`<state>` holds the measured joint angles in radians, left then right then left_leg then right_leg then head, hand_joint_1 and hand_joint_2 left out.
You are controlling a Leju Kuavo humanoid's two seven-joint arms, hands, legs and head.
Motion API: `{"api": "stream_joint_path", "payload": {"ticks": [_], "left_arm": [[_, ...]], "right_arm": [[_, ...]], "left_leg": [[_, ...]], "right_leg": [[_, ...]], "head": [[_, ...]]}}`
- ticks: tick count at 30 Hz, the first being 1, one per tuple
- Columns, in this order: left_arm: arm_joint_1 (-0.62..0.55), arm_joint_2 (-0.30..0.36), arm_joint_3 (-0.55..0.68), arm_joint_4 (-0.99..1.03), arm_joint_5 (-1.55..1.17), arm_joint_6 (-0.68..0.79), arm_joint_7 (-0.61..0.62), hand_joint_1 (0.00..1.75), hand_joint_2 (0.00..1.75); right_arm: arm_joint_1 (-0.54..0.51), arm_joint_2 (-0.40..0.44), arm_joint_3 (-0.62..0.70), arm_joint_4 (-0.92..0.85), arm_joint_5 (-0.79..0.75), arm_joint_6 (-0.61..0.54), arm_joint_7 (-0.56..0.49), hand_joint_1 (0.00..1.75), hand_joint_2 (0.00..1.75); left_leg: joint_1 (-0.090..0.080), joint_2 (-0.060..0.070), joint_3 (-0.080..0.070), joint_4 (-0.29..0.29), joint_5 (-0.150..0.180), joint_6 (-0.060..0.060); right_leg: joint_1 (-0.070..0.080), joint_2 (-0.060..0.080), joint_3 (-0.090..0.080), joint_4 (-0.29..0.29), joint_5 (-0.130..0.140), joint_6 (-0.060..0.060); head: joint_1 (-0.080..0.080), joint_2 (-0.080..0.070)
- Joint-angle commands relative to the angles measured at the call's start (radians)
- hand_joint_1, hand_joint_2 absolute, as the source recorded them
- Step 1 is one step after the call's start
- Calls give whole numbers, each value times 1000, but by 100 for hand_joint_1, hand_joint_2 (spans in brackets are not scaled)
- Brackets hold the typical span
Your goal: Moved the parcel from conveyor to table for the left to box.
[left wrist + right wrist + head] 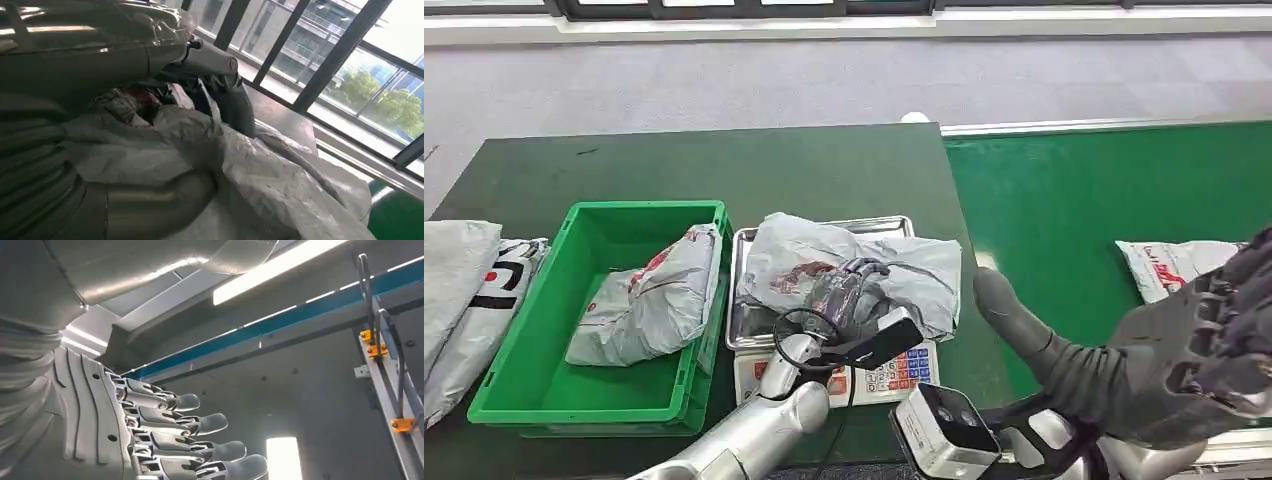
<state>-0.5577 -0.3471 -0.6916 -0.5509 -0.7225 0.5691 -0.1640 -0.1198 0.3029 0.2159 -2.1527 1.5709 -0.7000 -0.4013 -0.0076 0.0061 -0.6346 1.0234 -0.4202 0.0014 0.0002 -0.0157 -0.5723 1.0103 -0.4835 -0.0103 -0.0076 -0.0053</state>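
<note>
Left hand (849, 290) clutching grey parcel (824, 262) on scale tray (744, 330), likely for boxing in green crate (544, 395); right hand (1184, 350) raised, fingers spread, empty.

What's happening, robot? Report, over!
Left hand gripping parcel on scale tray. Right hand open, raised, empty. Green box beside scale, one parcel inside. Another parcel waiting on conveyor. Path clear.
</note>
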Motion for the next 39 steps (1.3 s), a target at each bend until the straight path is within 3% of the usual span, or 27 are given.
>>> {"api": "stream_joint_path", "payload": {"ticks": [1, 8, 12, 13, 14, 15, 16, 18, 22, 28, 32, 39], "left_arm": [[-34, -2, -25, 75, -22, 4, 1, 175, 175], [-27, -2, -8, 74, -60, -25, -20, 175, 175], [-9, -2, 45, 27, -72, 67, -55, 175, 175], [9, 5, 87, -34, -65, 129, -100, 175, 175], [184, -2, 353, -385, -55, 129, -351, 175, 175], [253, -2, 426, -583, 87, 129, -534, 175, 175], [301, -2, 430, -737, 107, 129, -534, 175, 175], [301, -2, 430, -737, 107, 129, -534, 175, 175], [397, 9, 393, -1096, 183, 129, -534, 175, 175], [413, 13, 386, -1140, 196, 129, -534, 175, 175], [453, 42, 349, -1329, 300, 129, -534, 175, 175], [530, -2, 425, -1486, 294, 129, -534, 175, 175]], "right_arm": [[54, 45, -32, -2, 0, 2, 7, 0, 175], [55, 41, 0, 0, 0, 2, 9, 0, 175], [60, 41, -6, -5, 0, 2, 10, 0, 175], [63, 43, -10, -8, 0, 2, 5, 0, 175], [60, 39, 2, -8, 0, 2, 11, 0, 175], [53, 40, 7, 2, 0, 2, 13, 0, 175], [48, 37, 11, 6, 0, 2, 18, 0, 175], [48, 37, 11, 6, 0, 2, 18, 0, 175], [52, 24, 20, -13, 0, 2, 32, 0, 175], [54, 19, 21, -16, 0, 2, 38, 0, 175], [65, 15, 21, -26, 0, 2, 44, 0, 175], [103, 34, -4, -72, 0, 2, 12, 0, 175]], "left_leg": [[0, -2, 1, -1, 0, -1], [0, -1, 1, -1, 0, -1], [0, -1, 2, -1, 0, -2], [0, -1, 1, -1, 0, -1], [0, -1, 2, -2, 0, -2], [0, -1, 1, -1, 0, -1], [-1, 2, 1, -2, -1, -1], [0, 2, -2, 0, -1, -1], [-1, 7, 2, -1, -3, -2], [1, 5, 2, -3, -2, -1], [0, 6, 4, -4, -2, -1], [0, 4, 3, -3, -2, -2]], "right_leg": [[0, -1, 2, -1, 0, 0], [0, 0, 2, -1, 0, 0], [0, 0, 2, -1, 0, 1], [0, 0, 1, -1, 0, 0], [0, 0, 2, -2, 0, 1], [0, 0, 1, -1, 0, 0], [-1, 3, 1, -1, 0, 1], [0, 4, -2, 1, 0, 1], [-1, 7, 0, 0, -1, 0], [1, 5, 2, -2, -1, 0], [1, 7, 3, -3, -1, 0], [2, 5, 3, -3, -1, 0]], "head": [[0, 0], [0, 0], [0, 0], [0, 0], [0, 0], [0, 0], [0, 0], [0, 0], [0, 0], [0, 0], [0, 0], [0, 0]]}}
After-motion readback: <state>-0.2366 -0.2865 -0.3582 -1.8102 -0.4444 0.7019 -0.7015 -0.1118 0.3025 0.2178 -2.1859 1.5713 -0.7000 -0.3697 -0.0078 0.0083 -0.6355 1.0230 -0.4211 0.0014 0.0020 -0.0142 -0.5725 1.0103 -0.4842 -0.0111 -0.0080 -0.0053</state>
